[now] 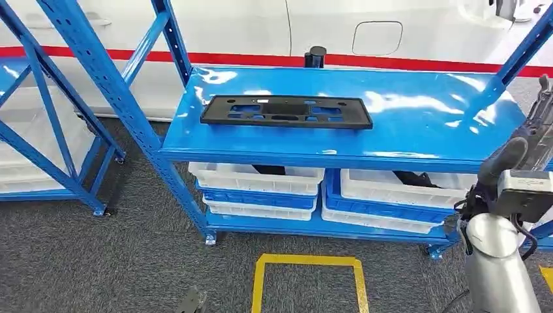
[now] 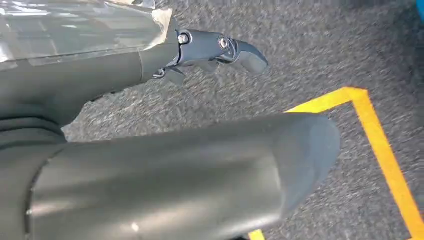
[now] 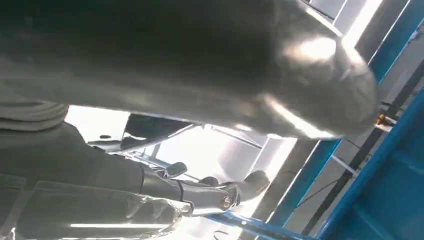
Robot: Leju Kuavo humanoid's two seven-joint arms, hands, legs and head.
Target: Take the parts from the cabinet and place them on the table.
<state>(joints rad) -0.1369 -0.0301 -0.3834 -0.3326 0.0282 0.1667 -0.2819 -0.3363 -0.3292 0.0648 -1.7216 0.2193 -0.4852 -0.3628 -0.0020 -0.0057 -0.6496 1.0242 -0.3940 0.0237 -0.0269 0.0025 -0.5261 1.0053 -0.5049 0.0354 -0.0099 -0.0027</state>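
One black part [image 1: 285, 111], flat and long with cut-outs, lies on the top shelf [image 1: 417, 124] of the blue cabinet, lengthwise along it and toward its left half. It rests alone on the glossy blue surface, touched by nothing.

My right hand [image 1: 522, 163] is raised at the right end of that shelf, near its front corner and well apart from the part. From the head view I see its grey thumb and the dark fingers [image 1: 542, 107] pointing up past the shelf edge. In the right wrist view my right fingers [image 3: 220, 187] are loosely curved, thumb standing off from them, nothing between; they are parted and empty, with blue frame rails beyond.

My left hand [image 2: 165, 150] hangs low over the grey carpet [image 2: 310, 45], beside a yellow floor line [image 2: 385, 150]. Left fingers [image 2: 220, 50] are extended with the thumb spread away, holding nothing. The part is nowhere close to this hand.

Below the top shelf, white bins [image 1: 257, 177] and blue bins [image 1: 385, 210] sit stacked on the lower shelf, some with dark items inside that I cannot make out. A second blue rack [image 1: 49, 124] stands to the left. A yellow floor square [image 1: 306, 280] is marked on the carpet in front of the cabinet. A white car with a red stripe [image 1: 417, 63] stands behind.
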